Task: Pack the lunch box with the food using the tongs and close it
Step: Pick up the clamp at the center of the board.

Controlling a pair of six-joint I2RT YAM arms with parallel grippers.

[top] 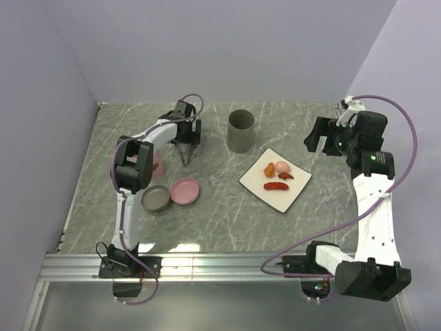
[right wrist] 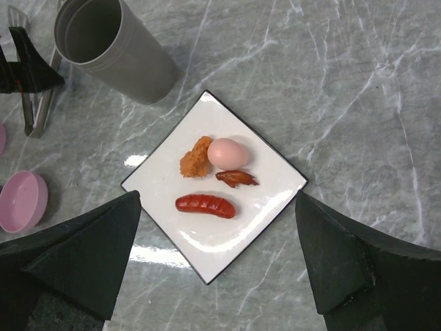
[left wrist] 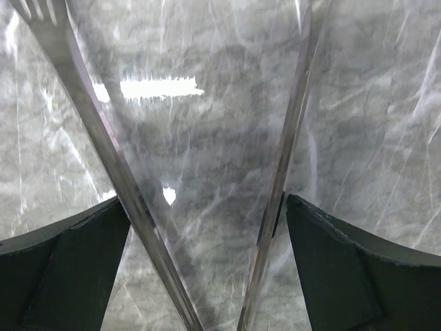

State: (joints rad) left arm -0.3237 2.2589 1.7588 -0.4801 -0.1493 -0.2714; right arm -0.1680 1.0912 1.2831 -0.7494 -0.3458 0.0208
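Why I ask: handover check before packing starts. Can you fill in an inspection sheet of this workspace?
Surface: grey marbled table, no spills seen.
Job's things: tongs lying on the table; white square plate holds pink egg, red sausage, orange fried piece, dark brown piece; grey round container and pink round container sit open side by side.
Clutter: grey cup upright; second pink piece partly under the left arm.
Grippers: left gripper open, straddling the tongs; right gripper open, empty, raised beside the plate.
Cables: purple cables run along both arms.
Surroundings: lavender walls; nothing else seen.
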